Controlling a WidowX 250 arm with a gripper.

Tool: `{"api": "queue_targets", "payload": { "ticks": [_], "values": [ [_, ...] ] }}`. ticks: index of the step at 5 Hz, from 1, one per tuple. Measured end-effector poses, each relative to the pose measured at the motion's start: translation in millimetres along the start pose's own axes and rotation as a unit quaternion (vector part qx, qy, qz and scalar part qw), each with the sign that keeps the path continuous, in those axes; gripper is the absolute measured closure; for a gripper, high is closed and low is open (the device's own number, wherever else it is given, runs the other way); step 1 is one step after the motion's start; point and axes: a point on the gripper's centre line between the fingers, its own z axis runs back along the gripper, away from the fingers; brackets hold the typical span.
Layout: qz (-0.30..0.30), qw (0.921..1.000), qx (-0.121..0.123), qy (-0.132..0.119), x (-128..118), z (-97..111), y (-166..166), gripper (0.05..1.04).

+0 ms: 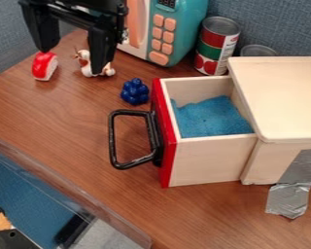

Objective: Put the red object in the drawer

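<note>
Up near the back of the table, the black gripper hangs with its two fingers spread apart. The red object sits on the tabletop, right below the tip of the left-hand finger in view rather than midway between the two, well apart from the pulled-out drawer.

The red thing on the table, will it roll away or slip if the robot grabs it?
The red thing might rock a little because its red part is rounded, but its flat pale side would probably stop it rolling far. It's much smaller than the tall can, so it's likely light. Its curved part looks smooth, so it could be a bit slippery.
</note>
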Motion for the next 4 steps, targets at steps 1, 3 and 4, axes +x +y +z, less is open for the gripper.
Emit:
{"api": "queue_targets", "payload": {
  "ticks": [1,3,4],
  "values": [
    [-0.001,1.0000,-0.001,0.008,-1.0,-4.1,-0.8,0.083],
    [0.026,0.9991,0.032,0.015,30.3,-57.2,55.0,0.083],
    [0.039,0.9983,0.043,0.009,41.5,-72.8,87.7,0.083]
  ]
}}
